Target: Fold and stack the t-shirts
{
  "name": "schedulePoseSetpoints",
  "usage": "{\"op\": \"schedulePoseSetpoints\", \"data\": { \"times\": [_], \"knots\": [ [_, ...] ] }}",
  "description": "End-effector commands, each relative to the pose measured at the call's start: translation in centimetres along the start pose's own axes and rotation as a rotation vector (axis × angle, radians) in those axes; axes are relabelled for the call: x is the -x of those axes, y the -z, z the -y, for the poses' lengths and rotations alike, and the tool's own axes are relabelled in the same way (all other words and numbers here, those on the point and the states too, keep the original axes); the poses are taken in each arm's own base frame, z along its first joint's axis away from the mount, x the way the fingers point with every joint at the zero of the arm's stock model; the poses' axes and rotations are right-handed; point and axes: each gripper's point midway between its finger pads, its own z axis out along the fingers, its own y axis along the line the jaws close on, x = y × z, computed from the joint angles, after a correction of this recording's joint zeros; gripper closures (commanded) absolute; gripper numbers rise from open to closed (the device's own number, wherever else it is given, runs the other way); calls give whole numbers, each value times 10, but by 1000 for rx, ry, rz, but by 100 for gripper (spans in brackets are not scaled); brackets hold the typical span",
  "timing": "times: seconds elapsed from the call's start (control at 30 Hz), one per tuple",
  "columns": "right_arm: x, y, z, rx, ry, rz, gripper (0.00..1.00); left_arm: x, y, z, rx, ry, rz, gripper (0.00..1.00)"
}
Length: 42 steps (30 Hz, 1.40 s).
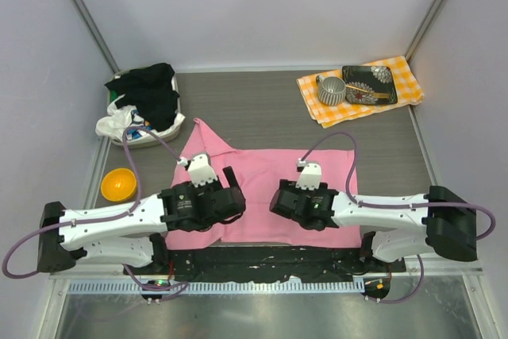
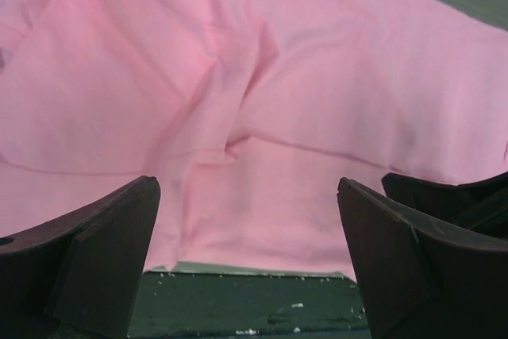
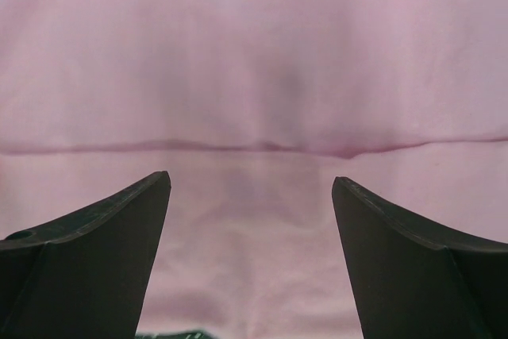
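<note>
Since both claws hang over the near half of the pink shirt (image 1: 270, 184), side by side and pointing at each other, we judge this as set-up for a two-handed fold. Shirt lies spread mid-table, some wrinkles. L gripper (image 2: 248, 196) wide, nothing betw. jaws. R gripper (image 3: 250, 188) wide too, empty, over a crease. Black & white shirts (image 1: 147, 97) sit heaped in basket (image 1: 159, 137), far left, not yet folded.
</note>
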Motion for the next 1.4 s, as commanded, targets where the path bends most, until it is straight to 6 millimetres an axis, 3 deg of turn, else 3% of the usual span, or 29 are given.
{"op": "schedulePoseSetpoints", "data": {
  "times": [0.0,0.13,0.27,0.43,0.63,0.77,1.07,1.23,1.37],
  "knots": [
    [6,-23,26,-47,-25,25,11,47,-1,-2,7,-55,101,0],
    [3,-26,33,-41,-44,1,11,76,-3,-5,4,-14,131,0],
    [-11,-26,40,-43,-50,-42,11,89,-5,-8,17,-17,146,0],
    [-4,-17,60,-89,-50,-12,11,82,-15,-7,34,-25,123,0],
    [-7,-9,68,-82,-74,-34,11,73,-30,-10,53,-22,95,0],
    [-20,-17,82,-121,-89,-41,11,73,-34,-11,61,-28,89,0],
    [-27,-34,86,-163,-104,-43,11,75,-39,-14,74,-21,84,0],
    [-18,-43,93,-226,-107,-33,10,74,-43,-15,85,-26,77,0],
    [-8,-51,110,-299,-151,-39,10,76,-43,-16,92,-31,78,0]
  ]
}}
